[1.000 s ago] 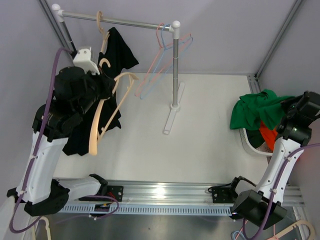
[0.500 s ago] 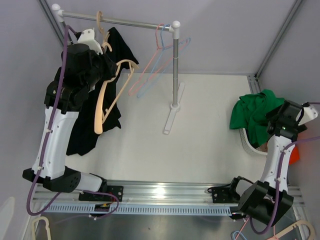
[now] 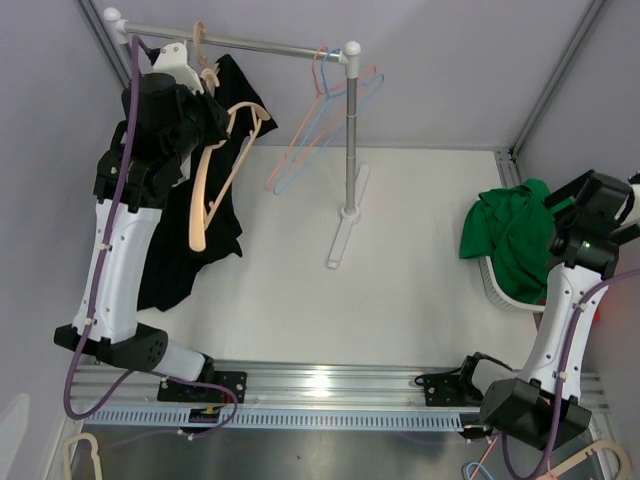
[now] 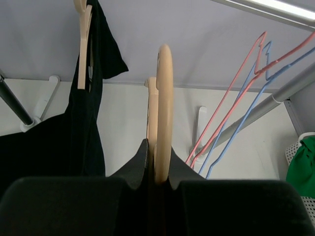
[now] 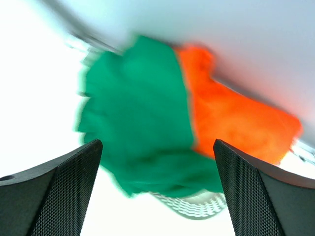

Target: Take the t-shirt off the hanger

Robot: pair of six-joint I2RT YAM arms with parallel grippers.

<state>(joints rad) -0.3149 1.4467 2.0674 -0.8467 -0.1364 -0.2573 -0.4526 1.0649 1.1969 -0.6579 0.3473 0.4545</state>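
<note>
The left arm [image 3: 115,250] has risen toward the metal rail [image 3: 260,44], its left gripper [image 4: 157,169] clenched on the smooth, curved wooden hanger [image 4: 164,98]. The right gripper [image 5: 155,147], shut before, gapes wide over the crumpled green t-shirt [image 3: 510,235] in the white mesh basket [image 3: 500,295].

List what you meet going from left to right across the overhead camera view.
Black t-shirt hanging from the rail → pink and blue wire hangers → upright metal rack post → green t-shirt heaped on the white basket. The tan wooden hanger overlaps the black t-shirt, so it is left out.
</note>
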